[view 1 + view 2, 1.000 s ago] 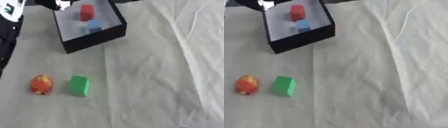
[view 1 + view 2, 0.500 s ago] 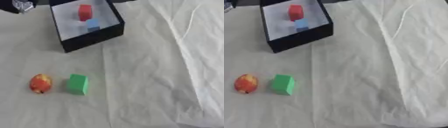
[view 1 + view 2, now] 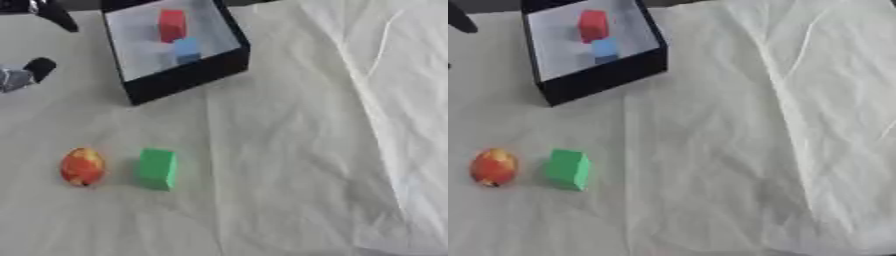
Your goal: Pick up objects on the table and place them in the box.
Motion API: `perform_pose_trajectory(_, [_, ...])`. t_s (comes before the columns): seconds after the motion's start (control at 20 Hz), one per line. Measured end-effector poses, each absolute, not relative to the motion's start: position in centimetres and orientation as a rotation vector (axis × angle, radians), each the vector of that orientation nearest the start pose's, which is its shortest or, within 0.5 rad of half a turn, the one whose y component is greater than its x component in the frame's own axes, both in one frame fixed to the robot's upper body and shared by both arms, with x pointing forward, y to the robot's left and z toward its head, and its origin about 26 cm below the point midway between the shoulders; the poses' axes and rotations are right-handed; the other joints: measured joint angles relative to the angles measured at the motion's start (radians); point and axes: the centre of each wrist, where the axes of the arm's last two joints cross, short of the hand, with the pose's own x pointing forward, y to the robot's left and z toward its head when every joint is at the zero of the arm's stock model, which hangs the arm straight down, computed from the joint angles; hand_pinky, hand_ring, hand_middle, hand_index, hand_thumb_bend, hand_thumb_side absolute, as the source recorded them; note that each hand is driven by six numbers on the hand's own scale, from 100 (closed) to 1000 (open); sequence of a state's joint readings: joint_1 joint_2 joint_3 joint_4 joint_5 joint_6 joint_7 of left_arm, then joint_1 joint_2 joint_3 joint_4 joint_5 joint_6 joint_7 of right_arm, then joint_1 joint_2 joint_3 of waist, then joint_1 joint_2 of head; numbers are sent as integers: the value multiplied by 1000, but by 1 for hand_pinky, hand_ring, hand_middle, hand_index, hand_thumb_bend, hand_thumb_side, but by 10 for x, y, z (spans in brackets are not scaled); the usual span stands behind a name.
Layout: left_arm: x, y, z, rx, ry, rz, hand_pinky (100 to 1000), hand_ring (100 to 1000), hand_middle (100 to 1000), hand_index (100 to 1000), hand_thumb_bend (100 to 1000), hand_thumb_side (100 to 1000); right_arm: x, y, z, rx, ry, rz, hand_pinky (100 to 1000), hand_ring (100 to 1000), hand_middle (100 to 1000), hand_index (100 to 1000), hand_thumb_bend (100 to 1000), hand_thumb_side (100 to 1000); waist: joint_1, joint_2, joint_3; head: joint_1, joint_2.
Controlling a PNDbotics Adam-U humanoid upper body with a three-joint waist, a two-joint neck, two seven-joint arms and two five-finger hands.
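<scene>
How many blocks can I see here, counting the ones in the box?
3. A red block and a blue block lie inside the black box. A green block sits on the table beside a red-orange rounded thing. The box walls may hide more.

Only the robot's left hand shows, at the upper left edge of the left eye view: dark fingers and a silver joint. Its pose cannot be made out. The right hand is out of view.
</scene>
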State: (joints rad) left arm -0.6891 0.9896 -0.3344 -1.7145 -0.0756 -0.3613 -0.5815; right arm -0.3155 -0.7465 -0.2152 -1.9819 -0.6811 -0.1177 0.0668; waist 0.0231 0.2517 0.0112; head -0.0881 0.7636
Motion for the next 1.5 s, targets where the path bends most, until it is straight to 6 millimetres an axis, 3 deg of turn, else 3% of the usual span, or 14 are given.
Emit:
perform_pose_trajectory(0.4, [324,284,280,-489,2259,2766,879,824,770,860,140,530,282,-358,282,117,-2409,353,1000,780,669,786,100,523,0,0,12,15,0])
perform_pose_trajectory(0.75, [324,282,264,-499,2140,2911,889,803,730,836,306,599,282,-359,279,105,-2396,361,1000,780,669,787,100,523,0,0,23,18,0])
perform_pose_trajectory(0.85, [327,282,257,-504,2133,2931,881,785,695,819,321,520,282,-359,279,103,-2394,363,1000,780,669,786,100,523,0,0,24,19,0])
perform_pose_trajectory(0.9, [329,282,254,-509,2135,2939,881,780,684,815,321,431,282,-359,278,103,-2391,362,1000,780,669,786,100,523,0,0,25,20,0])
perform_pose_trajectory(0.95, [331,282,250,-518,2140,2948,881,780,684,815,321,431,282,-359,277,104,-2389,360,1000,780,669,786,100,523,0,0,26,21,0])
perform_pose_trajectory(1.05, [335,284,241,-525,2157,2973,885,771,672,818,338,225,282,-359,276,102,-2386,358,1000,779,668,786,100,523,0,0,28,23,0])
perform_pose_trajectory(1.25, [342,288,224,-514,2190,3027,892,774,675,835,320,286,282,-359,275,99,-2384,361,1000,779,668,786,100,523,0,0,33,25,0])
perform_pose_trajectory(1.5, [349,291,213,-538,2211,3058,899,781,683,847,398,145,282,-359,272,96,-2374,359,1000,779,667,786,100,523,0,0,36,29,0])
